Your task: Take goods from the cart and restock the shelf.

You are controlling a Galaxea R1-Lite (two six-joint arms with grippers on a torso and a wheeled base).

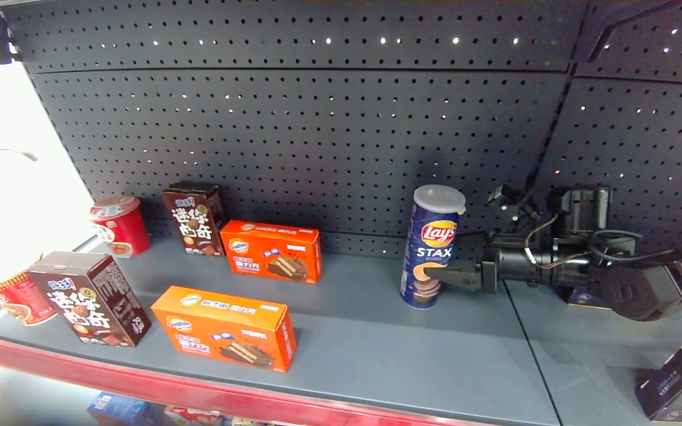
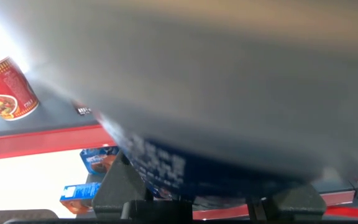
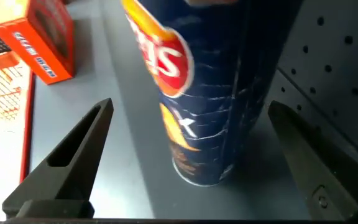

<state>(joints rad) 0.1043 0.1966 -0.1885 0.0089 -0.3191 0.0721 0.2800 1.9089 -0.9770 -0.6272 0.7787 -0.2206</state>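
Black fingers (image 3: 73, 162) of the right gripper (image 3: 191, 109) stand spread wide, one on each side of a tall dark-blue cylindrical crisp can (image 1: 436, 236) with a pale translucent plastic lid, and a gap shows between each finger and the can's wall. The can stands upright on its base on the grey metal shelf (image 1: 376, 331), low between the fingertips, so it looks ready to be grasped, and the step in hand is getting the gripper closed on it cleanly. A narrow, tall can like this probably tips at a light knock near its foot, so the safest approach is straight ahead along the line of the fingers with the jaws kept wide. Swinging sideways should be avoided while both tips are beside the can. The dark perforated pegboard panel (image 1: 317, 148) runs close along the outer side of one finger, leaving little room there, so any drift should be away from it. Ahead of the fingertips, beyond the can, an orange cardboard box (image 1: 271, 251) lies well apart and should not interfere.
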